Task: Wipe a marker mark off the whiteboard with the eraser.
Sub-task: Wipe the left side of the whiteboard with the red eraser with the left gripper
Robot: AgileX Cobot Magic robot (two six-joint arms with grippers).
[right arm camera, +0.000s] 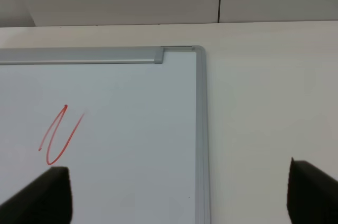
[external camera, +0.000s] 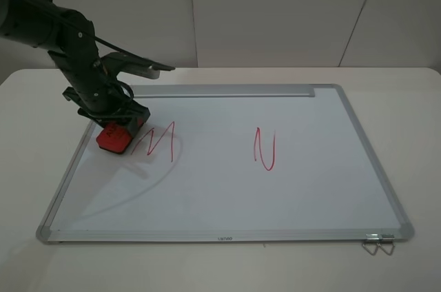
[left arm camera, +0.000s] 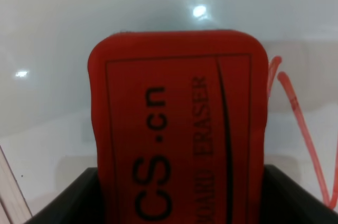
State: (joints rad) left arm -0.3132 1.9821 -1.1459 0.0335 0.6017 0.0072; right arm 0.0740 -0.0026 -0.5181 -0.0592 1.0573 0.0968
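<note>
A: Left tool [external camera: 118, 129] status?
B: Clamped on the eraser [external camera: 114, 138], 1 finger on each long side. In the wrist view the red top with its dark lettering sticks out past the black fingers [left arm camera: 79, 203].
A: Where on the whiteboard [external camera: 227, 195]?
B: Exterior view: at the board's 9 o'clock side, close to the frame. The eraser is tipped a bit. Cannot tell if the felt is in contact.
A: Marker mark [external camera: 157, 142]?
B: The zigzag sits just beside the eraser, at its 3 o'clock. Its strokes look whole.
A: The other red scribble?
B: A narrow squiggle [external camera: 264, 149] at 3 o'clock from the zigzag, well apart, near board centre.
A: Right tool [right arm camera: 179, 182]?
B: Wide open, holding nothing. 1 finger shows over the board near the squiggle, the other over the bare worktop [external camera: 413, 99], with the board's 3 o'clock frame rail between them.
A: Tray strip [external camera: 227, 91]?
B: It runs along the 12 o'clock edge.
</note>
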